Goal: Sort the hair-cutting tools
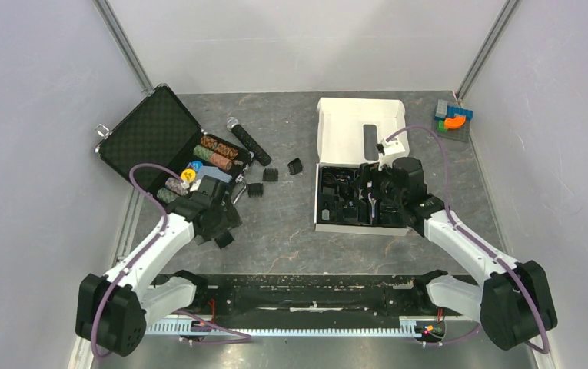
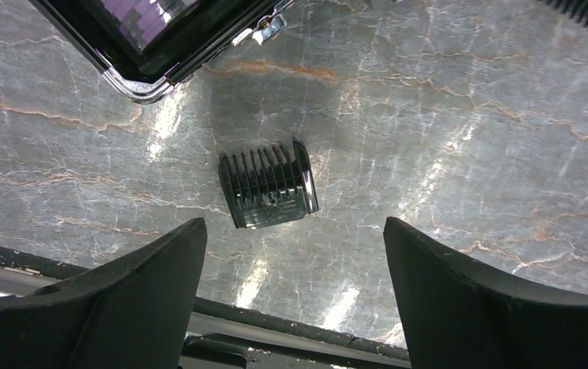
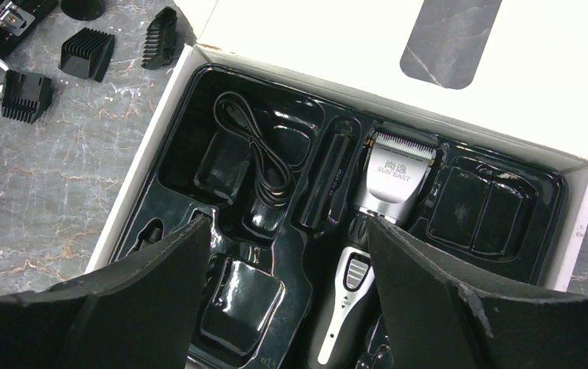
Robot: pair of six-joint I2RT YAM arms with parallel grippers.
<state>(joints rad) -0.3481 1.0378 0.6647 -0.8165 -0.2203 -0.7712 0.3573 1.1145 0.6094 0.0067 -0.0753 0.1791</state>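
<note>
Right wrist view: the slim silver-and-black hair clipper (image 3: 387,184) lies in the black moulded tray (image 3: 183,154) of the white cardboard box (image 3: 313,38), right fingers (image 3: 444,307) spread apart over it, holding nothing. Left of that box, left fingers (image 2: 144,300) stand apart above a small black plastic comb attachment (image 2: 269,184) on the grey marbled surface (image 2: 444,138)
</note>
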